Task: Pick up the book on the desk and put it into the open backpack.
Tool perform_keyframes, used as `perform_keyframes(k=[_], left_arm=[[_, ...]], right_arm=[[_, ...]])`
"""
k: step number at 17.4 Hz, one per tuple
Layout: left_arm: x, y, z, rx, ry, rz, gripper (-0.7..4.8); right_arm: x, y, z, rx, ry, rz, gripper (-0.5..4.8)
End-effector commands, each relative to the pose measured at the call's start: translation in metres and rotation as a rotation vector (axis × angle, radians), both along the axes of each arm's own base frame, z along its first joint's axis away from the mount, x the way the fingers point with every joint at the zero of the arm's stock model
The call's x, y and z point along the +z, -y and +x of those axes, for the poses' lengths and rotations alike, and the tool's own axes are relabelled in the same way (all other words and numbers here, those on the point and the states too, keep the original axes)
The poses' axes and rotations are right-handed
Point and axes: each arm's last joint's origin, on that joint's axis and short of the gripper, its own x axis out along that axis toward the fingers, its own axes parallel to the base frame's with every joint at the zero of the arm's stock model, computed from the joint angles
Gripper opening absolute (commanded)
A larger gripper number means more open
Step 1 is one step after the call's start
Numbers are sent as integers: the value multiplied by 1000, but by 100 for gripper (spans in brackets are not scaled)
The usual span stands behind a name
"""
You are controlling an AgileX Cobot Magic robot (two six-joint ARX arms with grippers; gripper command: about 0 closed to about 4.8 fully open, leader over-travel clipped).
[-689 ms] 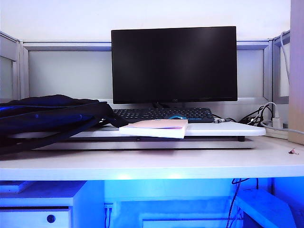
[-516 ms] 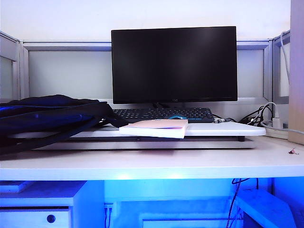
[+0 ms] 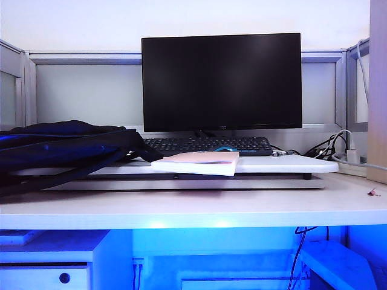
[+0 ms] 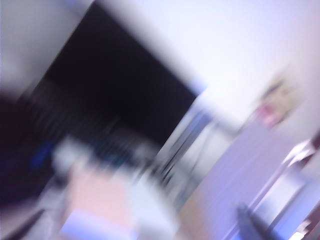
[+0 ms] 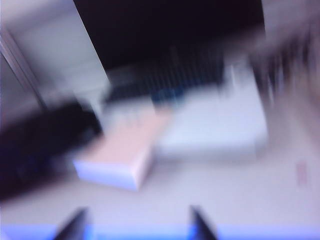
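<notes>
The pale pink book [image 3: 196,162] lies flat on a raised white board [image 3: 284,164] above the desk [image 3: 193,208], its near corner over the board's front edge. The dark backpack [image 3: 60,148] lies slumped to its left. Neither gripper shows in the exterior view. In the blurred right wrist view my right gripper [image 5: 139,221] is open and empty, held up in front of the desk's front edge, short of the book [image 5: 125,150]. The left wrist view is badly blurred. It shows the book [image 4: 100,200], the backpack [image 4: 15,150] and both dark fingers [image 4: 246,222] of my left gripper, with nothing held.
A black monitor [image 3: 221,81] and a keyboard [image 3: 205,145] stand behind the book. Cables and a plug [image 3: 344,151] lie at the back right. Grey partition panels [image 3: 84,90] close the back and sides. A drawer unit [image 3: 48,269] sits under the desk.
</notes>
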Motion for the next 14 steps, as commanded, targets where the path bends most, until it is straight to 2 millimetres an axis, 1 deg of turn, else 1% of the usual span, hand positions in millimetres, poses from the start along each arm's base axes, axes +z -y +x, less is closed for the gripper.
perform_keyframes(k=[1,2,3,4,5,6,7,8,9,10,11,12,14], left_arm=[[40,0,-16,26,96,-71,479],[55,0,-21,17,114,-101,479],[69,0,-24,6,130,-117,479],[87,0,-27,-7,145,-127,479],[110,1,-29,-12,178,-125,479],[130,1,-29,-11,211,-122,479],[152,0,-24,-3,231,-116,479],[164,-1,-12,9,209,-125,479],[168,-2,-2,14,181,-129,479],[169,-3,15,12,127,-141,479],[168,-5,32,5,70,-164,479],[166,-6,57,-22,-13,-196,479],[155,-8,101,-92,-165,-220,479]], right_arm=[[47,2,-16,-28,177,45,294],[60,2,-20,-27,207,73,350],[72,2,-22,-22,225,99,385],[82,2,-23,-17,233,123,408],[97,2,-21,-7,229,152,438],[110,1,-17,10,218,176,447],[123,1,-8,16,196,198,459],[131,0,3,20,167,203,460],[135,-1,14,37,136,225,464],[138,-2,29,71,89,268,467],[141,-4,42,103,46,304,479],[142,-6,62,147,-24,344,479],[139,-9,95,212,-140,391,479]])
